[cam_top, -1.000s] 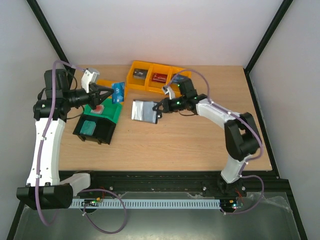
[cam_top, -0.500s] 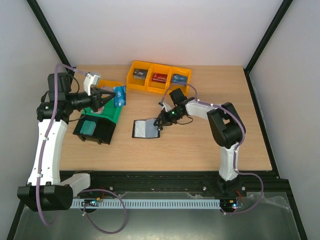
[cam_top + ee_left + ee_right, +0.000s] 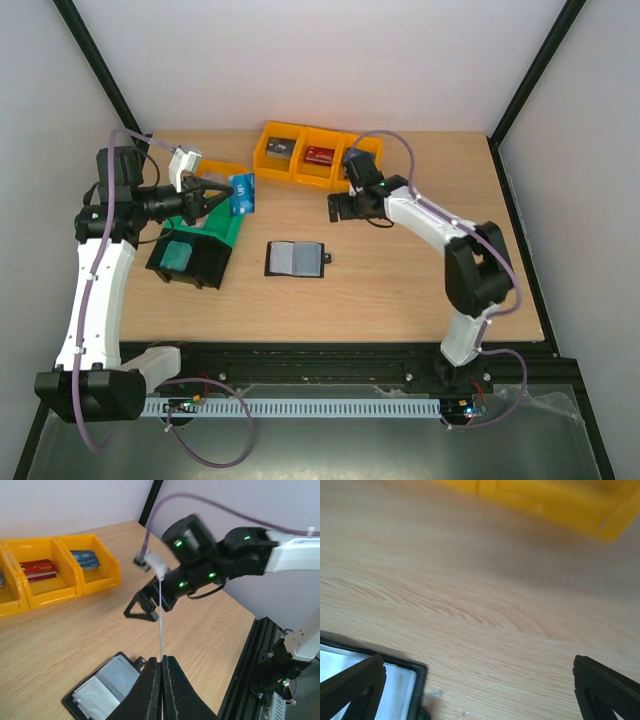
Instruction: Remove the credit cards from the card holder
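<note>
The black card holder lies open and flat on the table, its grey clear pockets facing up; it also shows in the left wrist view and at the lower left of the right wrist view. My left gripper is shut on a blue credit card, seen edge-on as a thin line, held in the air above the green bin. My right gripper stands open with nothing in it, beyond and right of the holder.
A row of yellow bins at the back holds a dark card, a red card and a blue one. A green bin and a black bin with a teal card stand at the left.
My right gripper has opened, let go of the card holder and pulled back toward the yellow bins. The holder has dropped flat onto the table. The left gripper still holds the blue card.
</note>
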